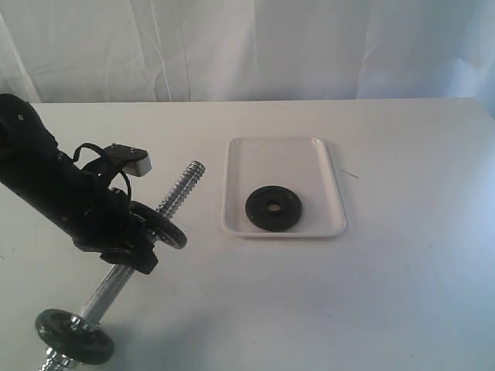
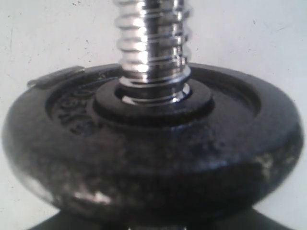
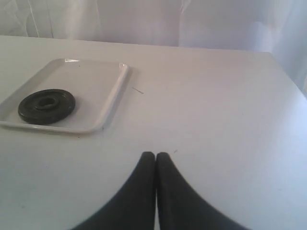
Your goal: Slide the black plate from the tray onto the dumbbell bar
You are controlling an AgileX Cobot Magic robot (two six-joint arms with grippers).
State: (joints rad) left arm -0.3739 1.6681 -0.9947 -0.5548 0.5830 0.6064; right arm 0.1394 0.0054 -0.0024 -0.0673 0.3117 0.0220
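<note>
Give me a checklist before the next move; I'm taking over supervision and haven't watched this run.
1. Dumbbell bar through the centre hole of a black plate: ok, the threaded end passes right through.
2. Left gripper holding the bar: ok, it appears clamped just below that plate.
3. Path along the bar to the end plate: not clear, the left gripper is in between.
4. Right gripper out of the way: ok, shut, above the table, apart from the tray.
5. Black plate still to go onto the bar: ok, lying flat in the tray, untouched.
</note>
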